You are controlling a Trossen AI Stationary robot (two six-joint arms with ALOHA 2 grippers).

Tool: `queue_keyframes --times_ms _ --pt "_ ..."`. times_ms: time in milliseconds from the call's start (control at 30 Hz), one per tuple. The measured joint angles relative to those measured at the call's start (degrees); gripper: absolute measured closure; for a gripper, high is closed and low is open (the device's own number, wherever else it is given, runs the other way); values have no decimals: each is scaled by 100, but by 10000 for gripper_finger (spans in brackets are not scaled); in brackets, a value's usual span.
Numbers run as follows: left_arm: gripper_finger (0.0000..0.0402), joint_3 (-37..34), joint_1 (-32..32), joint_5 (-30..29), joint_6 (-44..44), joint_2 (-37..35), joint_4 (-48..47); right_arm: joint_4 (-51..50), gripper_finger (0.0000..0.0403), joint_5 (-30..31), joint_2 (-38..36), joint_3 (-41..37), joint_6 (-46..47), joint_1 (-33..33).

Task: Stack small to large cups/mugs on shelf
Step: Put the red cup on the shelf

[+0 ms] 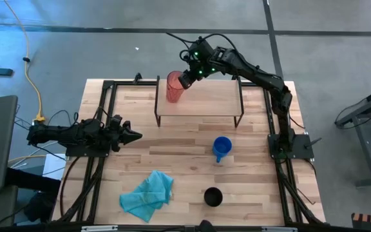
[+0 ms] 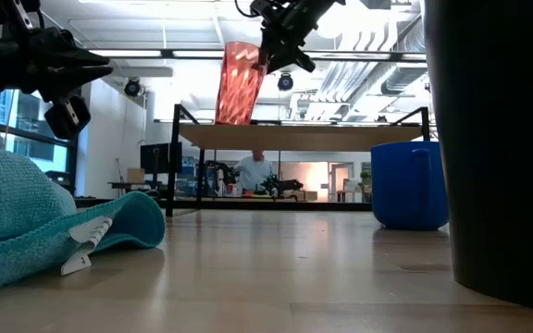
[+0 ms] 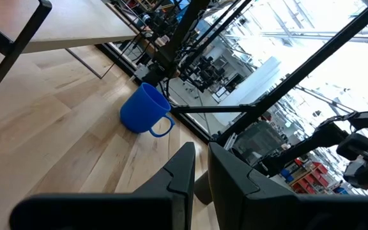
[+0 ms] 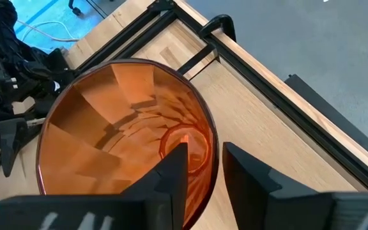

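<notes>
The right pincer (image 1: 187, 78) gripped the rim of the red-orange tumbler (image 1: 174, 87), one finger inside the wall and one outside, as the right wrist view showed, and held it at the left end of the shelf (image 1: 205, 98). In the low view the tumbler leaned a little and its base sat about level with the board; whether it touched the wood could not be told from that angle. To do this step well, the tumbler needed to be brought upright and its base set flat, well in from the board's edge and the black leg beside it, before the fingers spread; a release while it leaned would likely tip so tall and light a vessel. The fingers should then open just enough to clear the rim and lift straight up, so the inner finger did not drag the wall. The blue mug (image 1: 221, 147) and the black cup (image 1: 212, 196) stood on the bench (image 1: 263, 187) in front of the shelf, the teal cloth (image 1: 148, 194) off to the left. The left pincer (image 1: 133, 135) waited with its fingers together over the bench's left edge
</notes>
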Motion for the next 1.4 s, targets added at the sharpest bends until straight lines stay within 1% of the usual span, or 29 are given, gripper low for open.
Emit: queue_keyframes --times_ms 500,967,1200,1400 --pt "369 0 -1 2 2 0 0 217 312 -7 0 0 -51 0" --pt "369 0 0 2 2 0 -1 280 267 -13 -4 0 -75 0" --pt "369 0 1 2 0 0 -2 506 258 -74 -7 0 -76 0" --pt "369 0 -1 2 2 0 -2 511 257 -98 -7 0 -121 0"
